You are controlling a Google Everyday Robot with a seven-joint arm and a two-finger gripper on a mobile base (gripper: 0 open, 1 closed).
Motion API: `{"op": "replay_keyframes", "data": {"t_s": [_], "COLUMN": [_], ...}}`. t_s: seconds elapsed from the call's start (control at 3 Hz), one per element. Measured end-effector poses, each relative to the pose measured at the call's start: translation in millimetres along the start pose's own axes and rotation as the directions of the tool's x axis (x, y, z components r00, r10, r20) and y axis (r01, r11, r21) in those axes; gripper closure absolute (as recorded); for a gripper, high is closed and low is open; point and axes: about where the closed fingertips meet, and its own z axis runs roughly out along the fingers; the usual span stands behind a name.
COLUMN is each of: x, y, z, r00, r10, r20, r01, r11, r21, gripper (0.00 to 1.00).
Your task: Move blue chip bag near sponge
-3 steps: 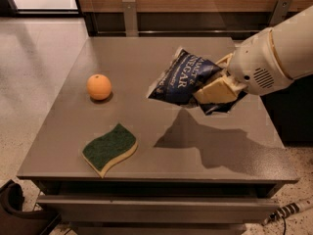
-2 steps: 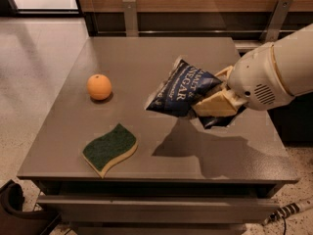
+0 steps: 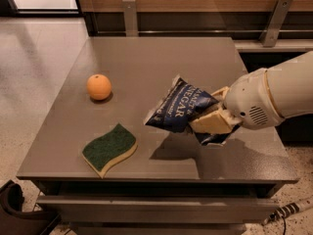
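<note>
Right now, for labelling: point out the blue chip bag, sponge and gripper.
blue chip bag (image 3: 177, 107): camera view, lettered front.
sponge (image 3: 108, 145): camera view, green top.
gripper (image 3: 208, 110): camera view, between fingertips, clamped on bag's right end.

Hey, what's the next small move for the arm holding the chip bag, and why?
Probably carry it sideways toward the sponge before lowering. The end effector holds the blue chip bag raised above the table, its shadow beneath, with a clear gap between bag and sponge.

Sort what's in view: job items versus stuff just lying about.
Job: wrinkled navy-blue foil chip bag, held above the grey table; robot hand clamped on its right end; leaf-shaped green-and-yellow sponge, front left.
Lying about: round orange fruit, back left.
</note>
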Motion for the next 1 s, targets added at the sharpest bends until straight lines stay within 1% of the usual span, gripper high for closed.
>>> {"op": "replay_keyframes", "data": {"t_s": [0.33,1.0], "x": [4.2,1.5], "y": [-6.6,-3.8], "z": [19.4,20.0], "r00": [1.0,1.0], "r10": [0.011,0.004], "r20": [0.02,0.018], "r01": [-0.011,-0.003], "r11": [0.9995,0.9996], "r21": [-0.029,-0.029], "gripper": [1.0,0.53]}}
